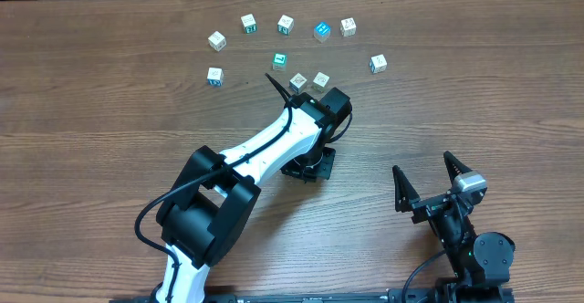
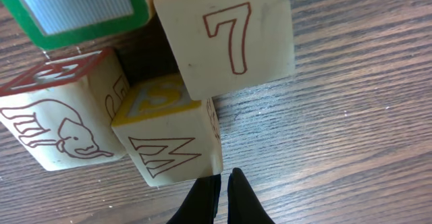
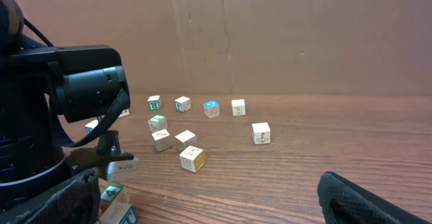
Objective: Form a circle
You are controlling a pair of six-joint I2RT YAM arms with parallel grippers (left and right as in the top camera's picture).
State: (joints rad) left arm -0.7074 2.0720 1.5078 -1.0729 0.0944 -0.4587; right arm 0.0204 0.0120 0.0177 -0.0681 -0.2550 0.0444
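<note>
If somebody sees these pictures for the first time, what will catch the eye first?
Most striking is the white and black left arm, stretched diagonally across the wooden table toward a loose arc of small cubes at the far side. In the left wrist view, the left gripper, shut, points at a cube marked 7 seen very close. The right gripper stands open at the near right.

Brown wood-grain table (image 1: 82, 111), small printed cubes (image 1: 286, 25) loosely scattered near its far edge.
</note>
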